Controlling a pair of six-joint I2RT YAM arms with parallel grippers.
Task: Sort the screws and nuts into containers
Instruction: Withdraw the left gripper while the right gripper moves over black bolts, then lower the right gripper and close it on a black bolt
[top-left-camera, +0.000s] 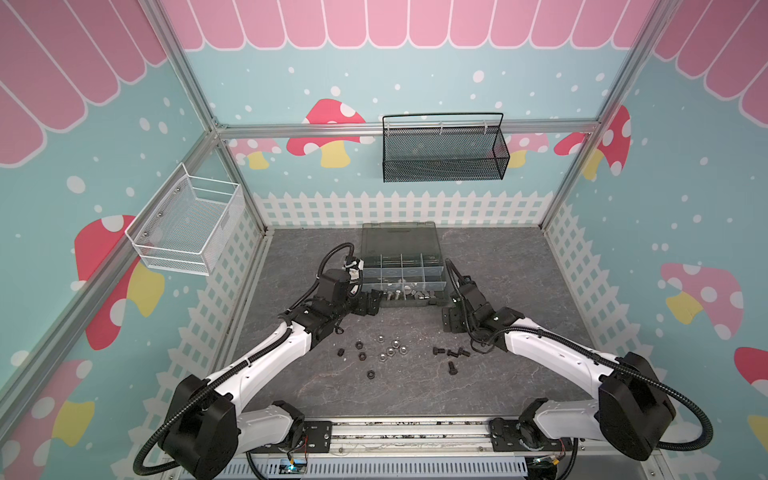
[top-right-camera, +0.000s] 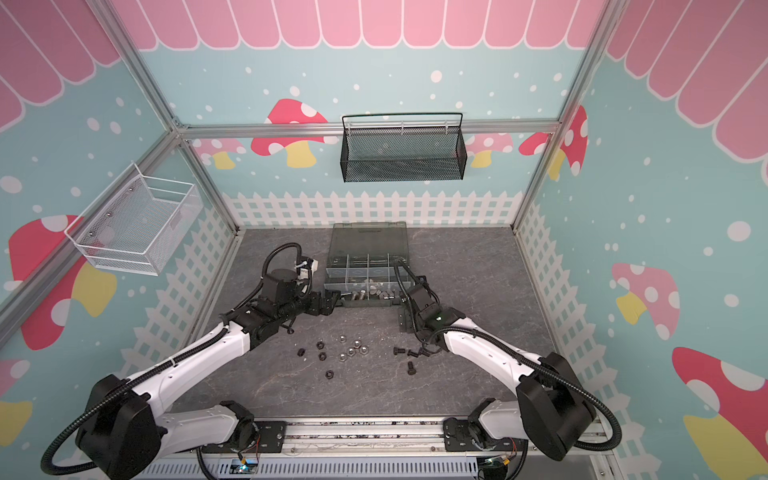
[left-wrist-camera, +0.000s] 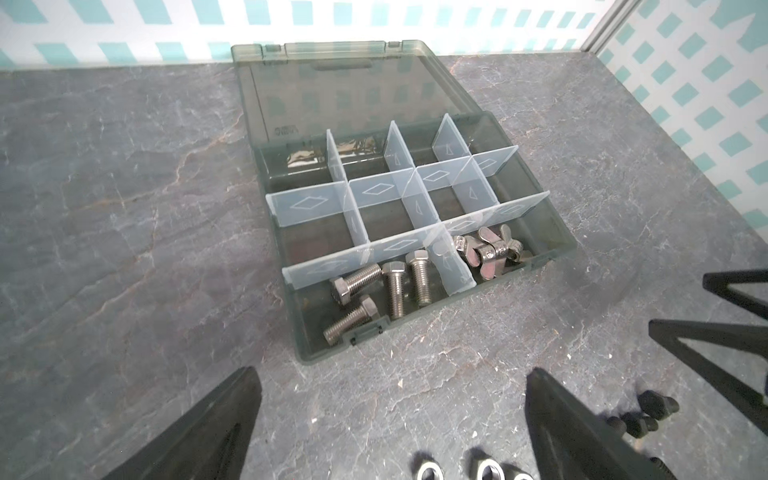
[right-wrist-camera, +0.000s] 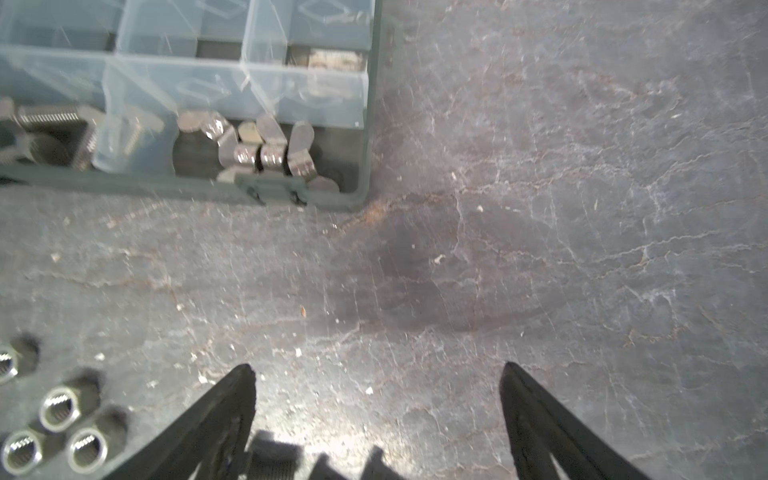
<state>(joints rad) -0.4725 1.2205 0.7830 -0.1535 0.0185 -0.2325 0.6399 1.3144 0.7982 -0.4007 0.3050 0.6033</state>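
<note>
I read the left gripper (left-wrist-camera: 390, 374) as spread wide with nothing between its fingers; in both top views it hangs just beside the near left corner of the organiser case (left-wrist-camera: 457, 297). The right gripper (right-wrist-camera: 378, 365) is likewise spread and empty, over bare table (top-left-camera: 519, 270) near the case's near right corner. The case lies with its smoky lid (left-wrist-camera: 353, 91) folded back flat. In the near row, the left compartment holds four silver hex bolts (left-wrist-camera: 382, 286). The adjoining compartment to the right, past one clear divider (left-wrist-camera: 453, 266), holds a cluster of silver wing nuts (left-wrist-camera: 488, 253). The other compartments that I can see into hold no hardware. Between the two arms, loose on the table, lie silver hex nuts (top-left-camera: 390, 349), black nuts (top-left-camera: 361, 355) to their left and black screws (top-left-camera: 451, 353) to their right.
</note>
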